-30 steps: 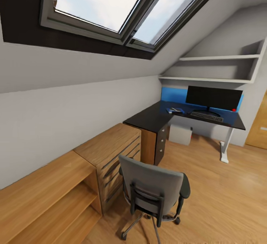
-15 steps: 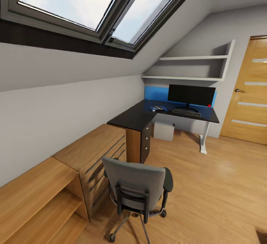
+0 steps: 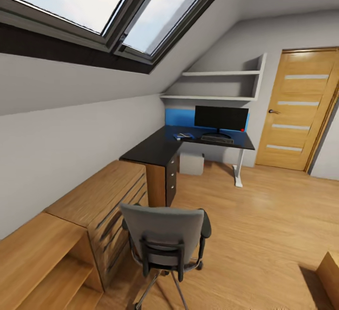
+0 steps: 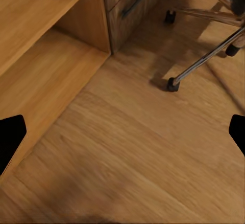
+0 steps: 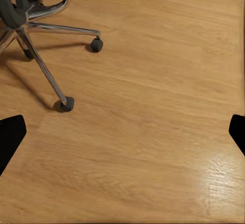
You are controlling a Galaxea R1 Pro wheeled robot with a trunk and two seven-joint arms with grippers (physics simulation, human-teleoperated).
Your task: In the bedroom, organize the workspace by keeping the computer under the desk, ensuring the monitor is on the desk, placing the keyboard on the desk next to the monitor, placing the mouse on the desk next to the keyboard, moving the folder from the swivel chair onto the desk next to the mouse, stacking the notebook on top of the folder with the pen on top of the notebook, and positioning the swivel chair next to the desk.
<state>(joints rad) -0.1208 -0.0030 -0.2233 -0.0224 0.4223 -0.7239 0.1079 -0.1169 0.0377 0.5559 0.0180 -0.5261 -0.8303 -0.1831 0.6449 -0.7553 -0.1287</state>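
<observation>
Both jaws open and empty; your swivel chair [image 3: 165, 234] should roll easily, so push its stiff backrest.

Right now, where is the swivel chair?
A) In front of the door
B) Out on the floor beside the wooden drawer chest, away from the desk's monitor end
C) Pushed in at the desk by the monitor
B: the chair stands by the wooden drawer chest, well short of the monitor.
</observation>
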